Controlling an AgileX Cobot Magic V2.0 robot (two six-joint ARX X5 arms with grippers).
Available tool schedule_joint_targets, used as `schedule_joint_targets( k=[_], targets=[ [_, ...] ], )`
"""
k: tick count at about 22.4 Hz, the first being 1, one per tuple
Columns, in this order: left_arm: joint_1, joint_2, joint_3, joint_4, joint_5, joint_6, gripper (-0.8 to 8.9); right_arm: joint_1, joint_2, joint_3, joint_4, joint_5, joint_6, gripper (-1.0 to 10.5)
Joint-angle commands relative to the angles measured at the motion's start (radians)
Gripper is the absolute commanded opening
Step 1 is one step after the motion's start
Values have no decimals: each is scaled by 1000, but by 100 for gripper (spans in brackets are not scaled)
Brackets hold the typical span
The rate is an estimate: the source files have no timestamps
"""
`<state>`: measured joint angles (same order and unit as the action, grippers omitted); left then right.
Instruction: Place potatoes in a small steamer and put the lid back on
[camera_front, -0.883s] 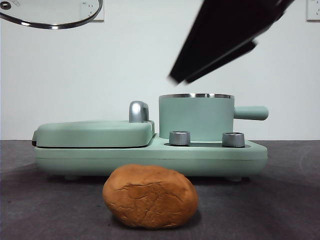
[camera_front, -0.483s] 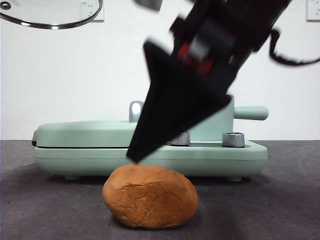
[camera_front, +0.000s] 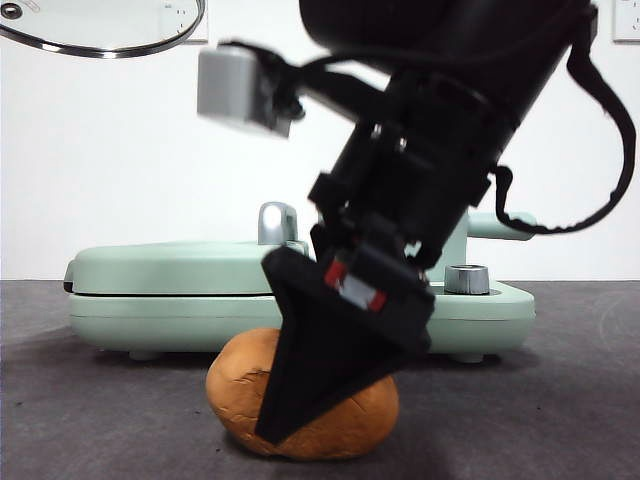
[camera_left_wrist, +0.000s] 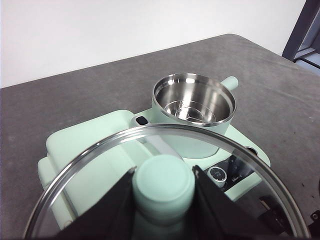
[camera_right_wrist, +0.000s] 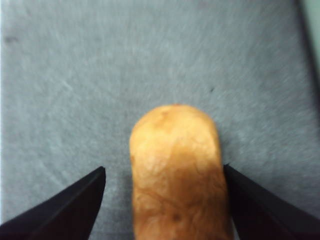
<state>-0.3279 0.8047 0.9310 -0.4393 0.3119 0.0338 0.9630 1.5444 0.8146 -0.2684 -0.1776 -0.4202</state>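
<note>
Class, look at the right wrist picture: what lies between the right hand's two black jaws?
The potato lies between the open jaws of the right hand, resting on the grey table. The right wrist view shows a small gap on the left jaw's side.

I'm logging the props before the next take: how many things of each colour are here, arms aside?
Orange-brown: 1, the potato.
Mint green: 2, the steamer pot and the cooker base.
Clear glass: 1, the lid.
Total: 4.

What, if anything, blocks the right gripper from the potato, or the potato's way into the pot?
Nothing visible. The right gripper straddles the potato with open jaws. The pot is open and empty; the left gripper holds the lid above.
</note>
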Motion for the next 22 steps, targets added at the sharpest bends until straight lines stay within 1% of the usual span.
schedule_joint_targets(
  k=[1, 2, 4, 8, 10, 12, 13, 14, 15, 17, 22],
  targets=[
    [-2, -2, 14, 27, -2, 11, 14, 13, 19, 17, 8, 32, 14, 214],
    [-2, -2, 14, 27, -2, 11, 14, 13, 14, 18, 10, 29, 31, 192],
    [-2, -2, 14, 27, -2, 11, 14, 5, -15, 18, 3, 31, 58, 192],
    [-2, -2, 14, 27, -2, 11, 14, -7, -162, 35, -108, 105, 140, 192],
    [-2, -1, 14, 27, -2, 13, 14, -27, -247, 72, -175, 109, 212, 192],
    [-2, -1, 14, 27, -2, 16, 14, -67, -305, 141, -243, 140, 300, 192],
    [-2, -1, 14, 27, -2, 17, 14, -93, -314, 193, -293, 159, 348, 192],
    [-2, -1, 14, 27, -2, 18, 14, -127, -314, 254, -353, 159, 383, 192],
    [-2, -1, 14, 27, -2, 18, 14, -166, -305, 315, -403, 159, 404, 192],
    [-2, -1, 14, 27, -2, 18, 14, -245, -274, 436, -470, 158, 417, 192],
    [-2, -1, 14, 27, -1, 18, 14, -381, -183, 620, -523, 139, 414, 192]
  ],
)
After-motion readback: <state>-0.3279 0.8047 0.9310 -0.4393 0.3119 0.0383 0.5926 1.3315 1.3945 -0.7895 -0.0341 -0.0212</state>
